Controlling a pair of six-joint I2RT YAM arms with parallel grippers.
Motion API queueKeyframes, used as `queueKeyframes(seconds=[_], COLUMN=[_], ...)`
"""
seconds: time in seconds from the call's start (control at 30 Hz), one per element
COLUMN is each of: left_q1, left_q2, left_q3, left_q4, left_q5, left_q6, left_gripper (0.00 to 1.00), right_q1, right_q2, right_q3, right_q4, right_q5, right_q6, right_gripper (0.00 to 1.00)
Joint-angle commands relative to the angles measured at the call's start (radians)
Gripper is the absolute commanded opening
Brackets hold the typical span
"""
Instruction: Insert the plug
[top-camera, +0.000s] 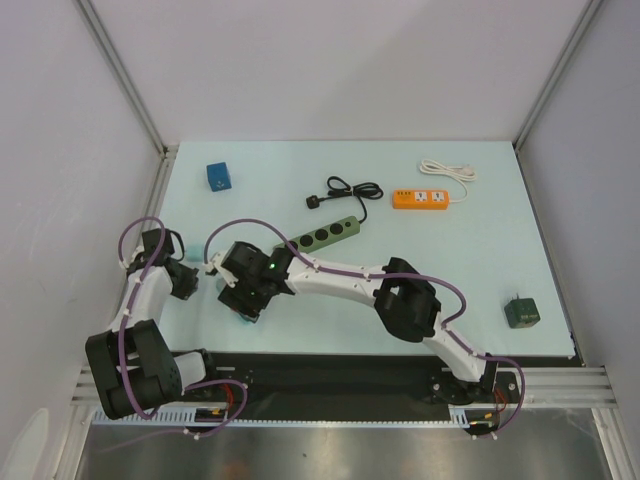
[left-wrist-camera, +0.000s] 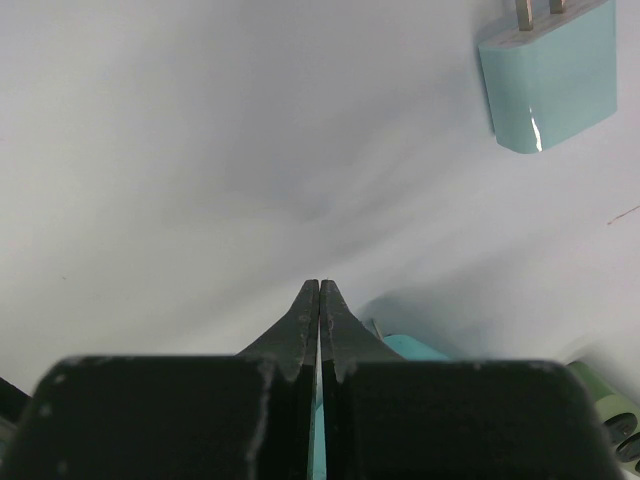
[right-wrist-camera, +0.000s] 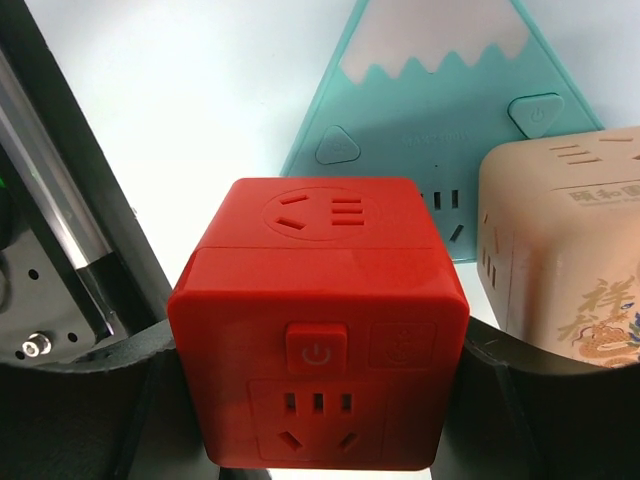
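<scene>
Between the right gripper's fingers sits a red cube, a socket block with sockets on its top and near faces. The jaws stand wide, one against each side, and it looks clamped. Just behind it stand a teal socket shaped like a mountain and, to the right, a beige cube. From above none of the three can be made out, because the gripper covers that spot.

The left gripper is pressed fully together and holds nothing; it hovers over the table. Ahead of it and off to the right, well apart, lies the teal plug, a small adapter. Its two prongs point away from the fingers, so its long axis runs roughly along the gripper's line of reach, tilted a little.

That relation is what matters, I judge. The left gripper would have to open, swing right and close across the body's short sides.

A black plug on a cord lies further out, just beyond the green strip and nearer the right gripper. Which plug the task means cannot be told.

The right arm stretches from its base far across to the left, forearm low. The left arm is folded, with its gripper just beside the right one.
</scene>
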Motion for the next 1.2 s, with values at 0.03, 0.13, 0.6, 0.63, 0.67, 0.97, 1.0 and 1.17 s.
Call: queueKeyframes(seconds=[0.03, 0.13, 0.6, 0.63, 0.67, 0.97, 1.0, 1.17], left_q1=[0.011, 0.011, 0.011, 0.011, 0.009, 0.009, 0.011, 0.011], left_q2=[-0.016, -0.016, -0.029, -0.030, -0.029, -0.020, -0.018, -0.007], left_q3=[0.001, 0.003, 0.001, 0.001, 0.001, 0.012, 0.012, 0.026], left_q4=[0.015, 0.015, 0.012, 0.011, 0.011, 0.008, 0.006, 0.003], left_q5=[-0.018, -0.021, -0.037, -0.038, -0.038, -0.035, -0.037, -0.026], left_q6=[0.017, 0.017, 0.016, 0.014, 0.014, 0.009, 0.008, -0.001], left_gripper=[0.00, 0.00, 0.00, 0.00, 0.00, 0.00, 0.00, 0.00], right_q1=[0.004, 0.007, 0.009, 0.010, 0.010, 0.018, 0.021, 0.018], right_q2=[0.001, 0.004, 0.036, 0.041, 0.044, 0.076, 0.081, 0.109], right_q3=[-0.014, -0.017, 0.044, 0.046, 0.049, 0.072, 0.078, 0.110], right_q4=[0.055, 0.050, -0.048, -0.055, -0.057, -0.092, -0.100, -0.128], right_q5=[0.013, 0.039, 0.030, 0.020, 0.020, 0.004, 0.007, 0.007], right_q6=[-0.011, -0.015, -0.035, -0.037, -0.038, -0.078, -0.083, -0.080], right_gripper=[0.00, 0.00, 0.00, 0.00, 0.00, 0.00, 0.00, 0.00])
